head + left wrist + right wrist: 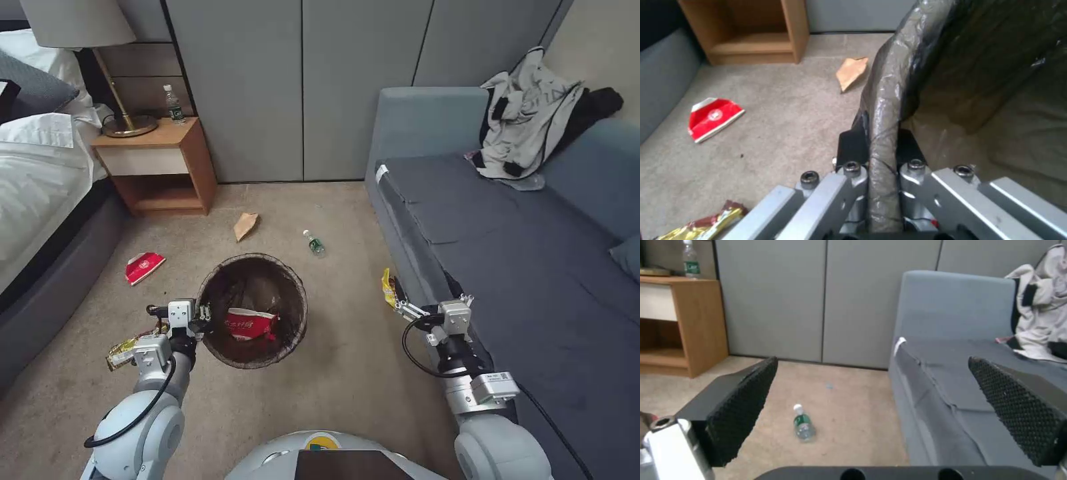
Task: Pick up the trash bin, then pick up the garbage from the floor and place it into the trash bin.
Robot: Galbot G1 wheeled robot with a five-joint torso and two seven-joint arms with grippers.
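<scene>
The trash bin [230, 357], lined with a dark bag, hangs just above the carpet with my left gripper [202, 320] shut on its rim [882, 133]. A red-and-white carton [250, 325] lies inside it. Garbage on the floor: a red carton [143, 267] [713, 118], a brown paper bag [245, 225] [852, 71], a green-labelled bottle [314, 243] [803, 423], a gold wrapper [125, 348] [706, 225] under my left arm, and a yellow wrapper [388, 288] at the sofa's base. My right gripper [399, 301] [876, 406] hovers open well above that yellow wrapper, its pads [740, 406] wide apart.
A grey sofa [520, 253] with grey-white clothing [527, 120] fills the right side. A wooden nightstand [157, 167] with a lamp and a bottle [173, 103] stands at the back left beside the bed [40, 180]. Grey cupboard doors [300, 87] close off the back.
</scene>
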